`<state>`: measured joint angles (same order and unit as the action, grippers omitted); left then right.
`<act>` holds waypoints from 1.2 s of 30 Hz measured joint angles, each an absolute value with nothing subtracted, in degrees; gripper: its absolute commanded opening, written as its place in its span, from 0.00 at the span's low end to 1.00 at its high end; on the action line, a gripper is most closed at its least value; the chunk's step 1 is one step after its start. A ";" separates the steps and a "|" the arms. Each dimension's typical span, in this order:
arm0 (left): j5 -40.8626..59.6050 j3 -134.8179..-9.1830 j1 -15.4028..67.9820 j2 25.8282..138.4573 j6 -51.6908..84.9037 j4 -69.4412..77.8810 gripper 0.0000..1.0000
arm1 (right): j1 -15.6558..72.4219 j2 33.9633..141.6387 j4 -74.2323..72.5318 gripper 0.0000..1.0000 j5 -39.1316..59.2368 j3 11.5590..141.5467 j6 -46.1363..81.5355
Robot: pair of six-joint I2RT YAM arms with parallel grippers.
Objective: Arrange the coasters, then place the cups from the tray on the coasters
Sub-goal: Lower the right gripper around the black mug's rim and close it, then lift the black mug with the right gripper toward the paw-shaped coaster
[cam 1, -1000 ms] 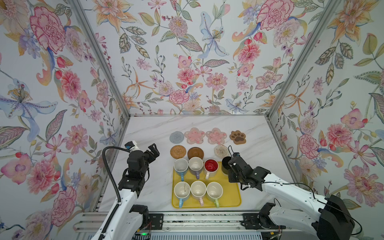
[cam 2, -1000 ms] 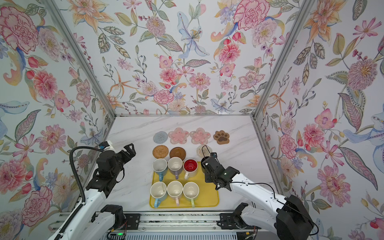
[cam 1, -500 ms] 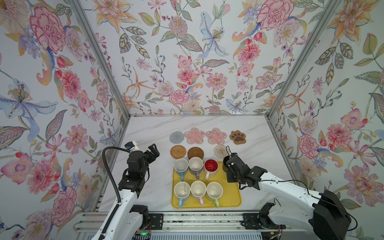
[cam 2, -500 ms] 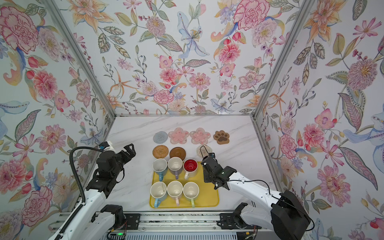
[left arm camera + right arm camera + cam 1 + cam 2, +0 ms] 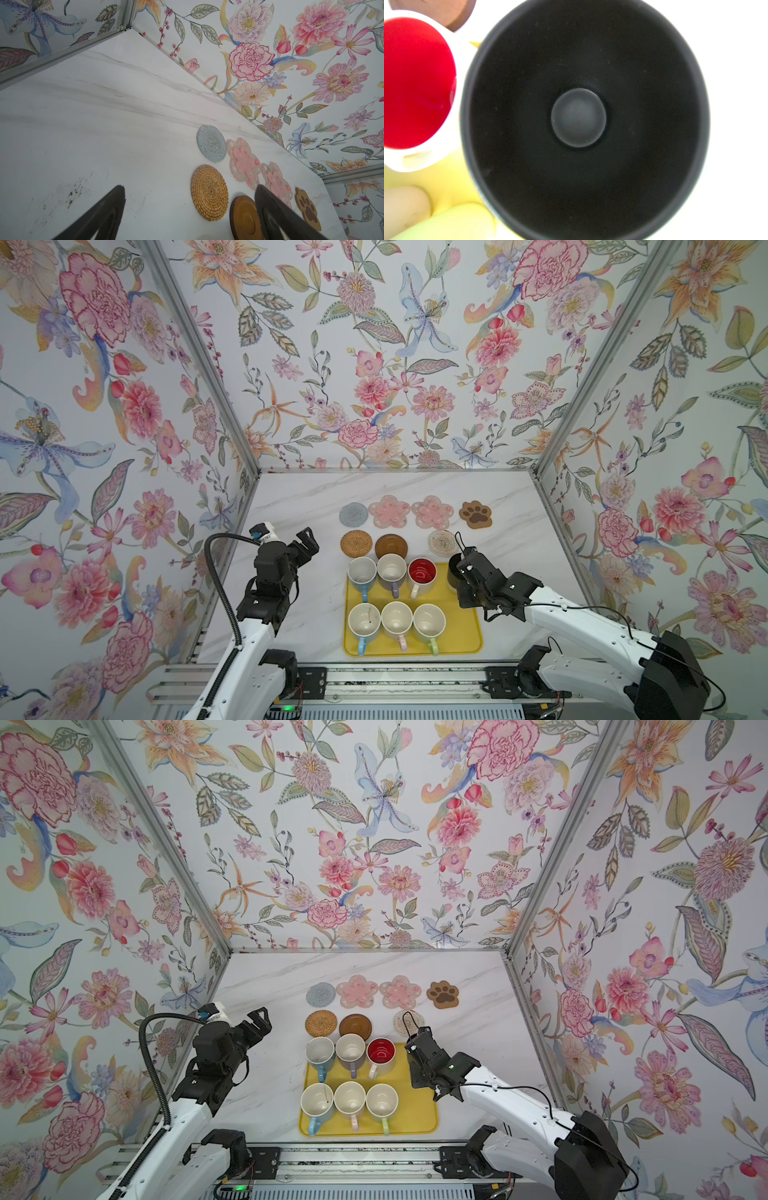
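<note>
Seven coasters lie in two rows behind the yellow tray (image 5: 462, 637): grey-blue round (image 5: 353, 514), two pink flowers (image 5: 389, 511), brown paw (image 5: 476, 514), rattan (image 5: 356, 543), wooden disc (image 5: 391, 546), rope spiral (image 5: 443, 541). Several cups stand on the tray, among them the red-inside one (image 5: 422, 571). The black cup (image 5: 453, 572) stands at the tray's far right corner. My right gripper (image 5: 466, 572) is shut on its near side, and the right wrist view looks straight down into the black cup (image 5: 579, 118); the fingers are hidden. My left gripper (image 5: 307, 540) hangs open left of the coasters, empty.
Floral walls close in the marble table (image 5: 299, 506) on three sides. In the left wrist view the rattan coaster (image 5: 209, 192) and wooden disc (image 5: 244, 218) lie near one of my open fingers (image 5: 270, 207). A rail (image 5: 374, 680) runs along the front edge.
My right gripper has closed against the black cup and shifted slightly towards it. The left arm, the other cups and the coasters have not moved.
</note>
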<state>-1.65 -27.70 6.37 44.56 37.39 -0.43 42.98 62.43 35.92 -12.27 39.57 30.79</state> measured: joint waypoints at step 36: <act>-1.72 -28.42 6.37 41.98 36.88 -6.46 0.99 | 9.32 93.08 28.18 0.00 -5.04 72.20 11.73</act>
